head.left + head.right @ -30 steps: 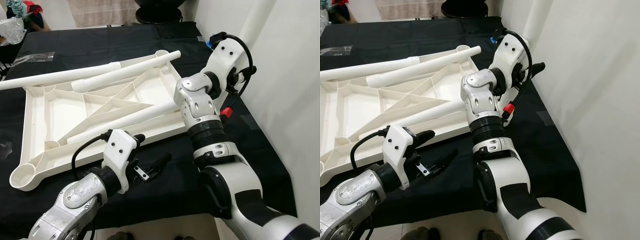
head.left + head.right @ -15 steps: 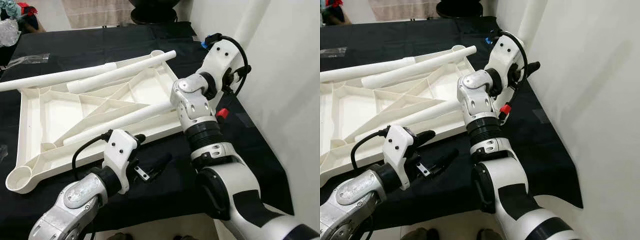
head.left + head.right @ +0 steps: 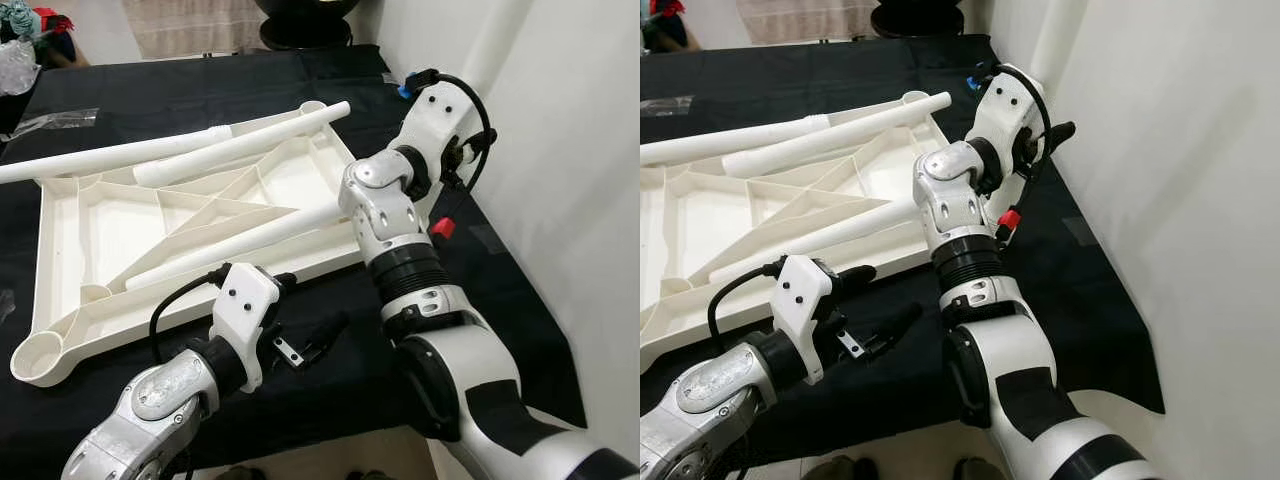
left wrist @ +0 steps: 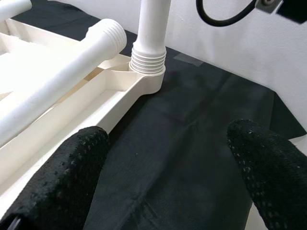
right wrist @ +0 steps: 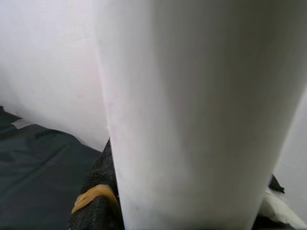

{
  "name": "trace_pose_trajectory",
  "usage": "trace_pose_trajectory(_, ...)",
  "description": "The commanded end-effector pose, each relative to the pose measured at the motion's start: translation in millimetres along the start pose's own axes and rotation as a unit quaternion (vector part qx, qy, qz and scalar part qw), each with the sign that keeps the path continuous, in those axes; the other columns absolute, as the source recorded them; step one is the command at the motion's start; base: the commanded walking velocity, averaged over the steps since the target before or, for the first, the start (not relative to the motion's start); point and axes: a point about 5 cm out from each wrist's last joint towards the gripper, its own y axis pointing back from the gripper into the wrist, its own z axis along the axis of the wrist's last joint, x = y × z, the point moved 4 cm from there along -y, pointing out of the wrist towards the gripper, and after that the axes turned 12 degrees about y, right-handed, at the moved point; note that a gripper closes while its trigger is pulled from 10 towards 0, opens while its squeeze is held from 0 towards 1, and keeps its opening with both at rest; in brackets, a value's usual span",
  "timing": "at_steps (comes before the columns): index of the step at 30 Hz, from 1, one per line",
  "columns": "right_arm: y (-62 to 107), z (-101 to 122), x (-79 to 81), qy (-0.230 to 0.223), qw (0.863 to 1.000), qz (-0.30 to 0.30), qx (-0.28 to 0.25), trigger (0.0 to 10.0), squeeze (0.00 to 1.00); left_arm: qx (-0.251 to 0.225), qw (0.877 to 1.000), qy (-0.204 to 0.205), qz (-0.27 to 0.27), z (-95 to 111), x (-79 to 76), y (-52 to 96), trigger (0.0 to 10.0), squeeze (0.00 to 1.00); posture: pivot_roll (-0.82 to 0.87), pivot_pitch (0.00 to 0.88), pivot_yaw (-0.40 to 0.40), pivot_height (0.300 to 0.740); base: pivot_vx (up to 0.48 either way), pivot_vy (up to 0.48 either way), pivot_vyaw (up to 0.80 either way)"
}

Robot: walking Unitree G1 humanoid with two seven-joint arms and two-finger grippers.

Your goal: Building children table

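One desk (image 3: pixel 200 85) under a black cloth carries everything. Largest item on it: the white ribbed tabletop panel (image 3: pixel 110 225), lying underside up and taking most of the desk's middle, with a round socket at its near-left corner (image 3: pixel 40 358). Three loose white legs lie on the panel: a long leg (image 3: pixel 100 157) along its far edge running out toward the desk's left edge, a second leg (image 3: pixel 245 143) just beside it reaching the far-right corner socket, and a third leg (image 3: pixel 235 243) laid lengthwise along the panel's near edge. A fourth leg (image 4: pixel 152 26) stands upright, its threaded end seated in the panel's near-right corner socket by the desk's right edge and the wall. Right claw (image 3: pixel 1045 135) is up at that corner; its wrist view shows the white leg (image 5: pixel 192 115) clamped between the black fingers (image 5: pixel 96 196). Left claw (image 3: pixel 310 340) hovers over black cloth near the desk's front edge, fingers (image 4: pixel 53 191) spread apart, holding nothing.
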Motion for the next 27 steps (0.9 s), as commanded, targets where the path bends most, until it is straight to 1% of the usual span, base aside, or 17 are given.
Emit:
trace_pose_trajectory(1, 5.5, -24.7, 4.2, 0.023, 0.999, 0.013, 0.038, 10.0, 0.0, 0.004, 1.0, 0.006, 0.002, -4.5, 0.3, 0.7, 10.0, 0.0, 0.07, 0.158, -0.05, 0.74, 0.0, 0.0, 0.0)
trace_pose_trajectory(2, 5.5, -24.7, 4.2, 0.023, 0.999, 0.013, 0.038, 10.0, 0.0, 0.004, 1.0, 0.006, 0.002, -4.5, 0.3, 0.7, 10.0, 0.0, 0.07, 0.158, -0.05, 0.74, 0.0, 0.0, 0.0)
trace_pose_trajectory(5, 8.7, -15.0, 7.9, 0.017, 0.999, 0.025, 0.02, 10.0, 0.0, 0.004, 1.0, 0.005, 0.002, -4.3, 0.4, 0.2, 10.0, 0.0, 0.07, 0.162, -0.053, 0.74, 0.0, 0.0, 0.0)
trace_pose_trajectory(11, 9.7, -16.3, 9.7, 0.018, 0.999, 0.031, 0.028, 10.0, 0.0, 0.003, 1.0, 0.004, 0.003, -3.9, 0.8, 0.0, 10.0, 0.0, 0.07, 0.162, -0.053, 0.74, 0.0, 0.0, 0.0)
trace_pose_trajectory(13, 10.7, -20.1, 10.9, 0.019, 0.998, 0.036, 0.039, 10.0, 0.0, 0.001, 1.0, 0.003, 0.003, -2.7, 0.9, 0.1, 10.0, 0.0, 0.07, 0.164, -0.053, 0.74, 0.0, 0.0, 0.0)
trace_pose_trajectory(27, 10.5, -20.1, 12.8, 0.013, 0.998, 0.046, 0.044, 10.0, 0.0, -0.001, 1.0, 0.003, 0.005, -1.6, 0.9, 0.5, 10.0, 0.0, 0.07, 0.171, -0.057, 0.74, 0.0, 0.0, 0.0)
